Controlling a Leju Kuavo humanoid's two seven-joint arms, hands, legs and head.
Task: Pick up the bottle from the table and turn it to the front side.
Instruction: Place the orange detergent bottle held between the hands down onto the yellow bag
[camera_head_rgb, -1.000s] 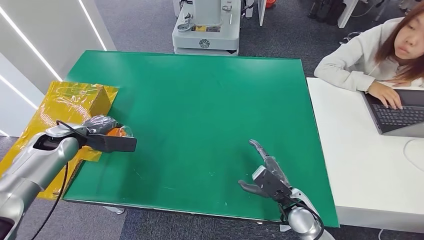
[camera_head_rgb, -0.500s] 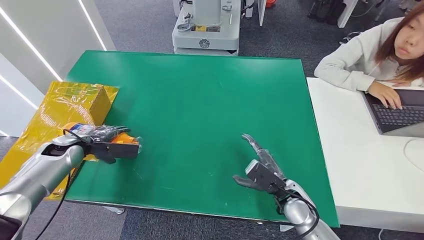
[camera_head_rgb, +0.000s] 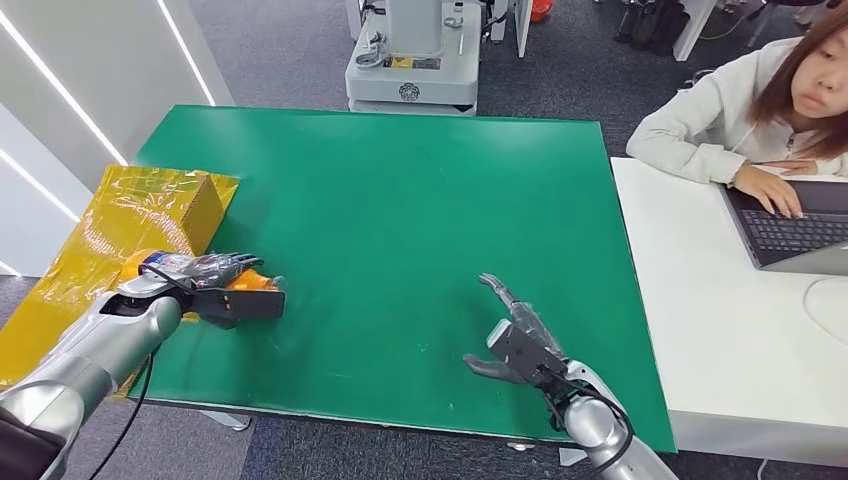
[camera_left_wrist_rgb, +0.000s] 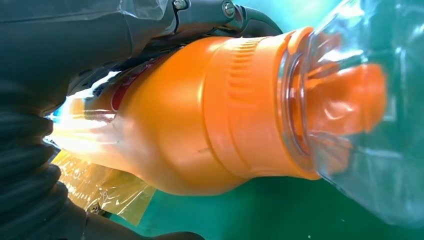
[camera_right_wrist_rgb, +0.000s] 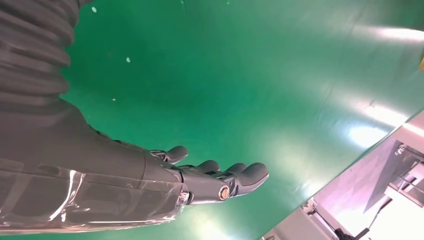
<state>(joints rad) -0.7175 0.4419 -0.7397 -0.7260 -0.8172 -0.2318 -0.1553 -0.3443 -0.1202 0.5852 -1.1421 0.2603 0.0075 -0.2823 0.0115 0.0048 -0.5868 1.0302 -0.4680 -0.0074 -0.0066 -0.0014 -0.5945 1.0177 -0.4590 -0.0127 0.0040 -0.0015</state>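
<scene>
Head view: your left hand grips the orange plastic bottle with clear cap, lying sideways beside the yellow box at the green surface edge; right hand open, holding nothing.

No wording can be read anywhere. The orange plastic bottle carries a red and blue label close under the left hand's fingers, its print too blurred to make out.

Left robot hand around the bottle, fingers extended; right robot hand hovers, fingers spread.
</scene>
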